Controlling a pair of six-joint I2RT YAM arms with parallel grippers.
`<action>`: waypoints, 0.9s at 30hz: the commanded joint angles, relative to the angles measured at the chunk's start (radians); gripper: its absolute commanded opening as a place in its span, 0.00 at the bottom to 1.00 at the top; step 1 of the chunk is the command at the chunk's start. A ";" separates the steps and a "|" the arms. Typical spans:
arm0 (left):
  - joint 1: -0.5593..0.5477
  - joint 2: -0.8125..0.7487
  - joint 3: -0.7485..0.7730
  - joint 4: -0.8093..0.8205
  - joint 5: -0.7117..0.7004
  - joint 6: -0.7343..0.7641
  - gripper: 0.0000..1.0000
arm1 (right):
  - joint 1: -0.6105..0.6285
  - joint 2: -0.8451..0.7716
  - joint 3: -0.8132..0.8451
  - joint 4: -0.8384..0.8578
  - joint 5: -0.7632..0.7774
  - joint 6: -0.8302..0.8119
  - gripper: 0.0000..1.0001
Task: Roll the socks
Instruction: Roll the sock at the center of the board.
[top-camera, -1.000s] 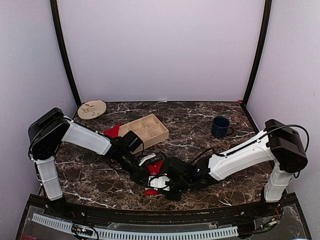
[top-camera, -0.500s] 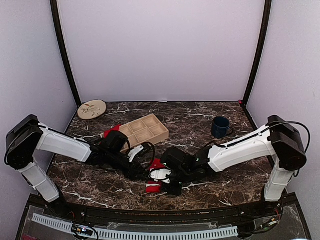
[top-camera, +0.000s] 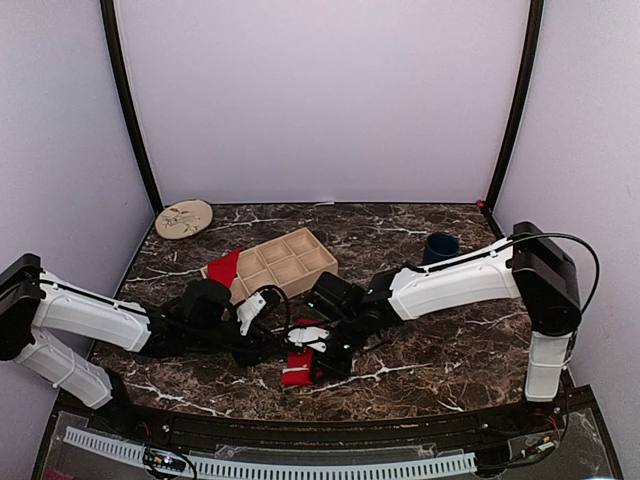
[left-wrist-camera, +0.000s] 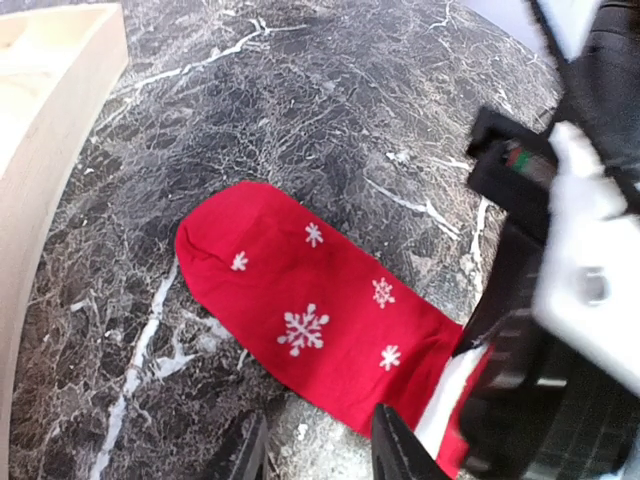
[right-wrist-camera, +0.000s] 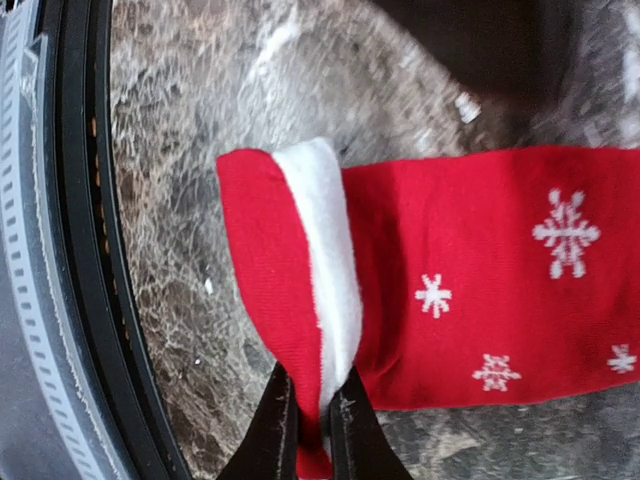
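One red sock (right-wrist-camera: 480, 270), cuff (right-wrist-camera: 322, 250) tight in R hand (right-wrist-camera: 310, 405).

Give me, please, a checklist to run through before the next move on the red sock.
1. Right gripper shut on the folded cuff of the sock: ok.
2. Left gripper open, fingers apart over the sock's near edge: ok.
3. Toe end lying flat on the table: ok.
4. Roll formed: not ok, only the cuff is folded over.
5. Sock apart from the wooden tray: ok.
6. A second sock underneath this one: cannot tell.
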 joint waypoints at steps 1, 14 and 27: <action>-0.036 -0.068 -0.057 0.086 -0.080 0.027 0.37 | -0.010 0.047 0.047 -0.109 -0.119 0.007 0.00; -0.128 -0.175 -0.096 0.084 -0.049 0.130 0.34 | -0.063 0.124 0.090 -0.122 -0.317 0.069 0.00; -0.174 -0.277 -0.114 0.080 -0.158 0.188 0.36 | -0.115 0.189 0.153 -0.185 -0.410 0.082 0.00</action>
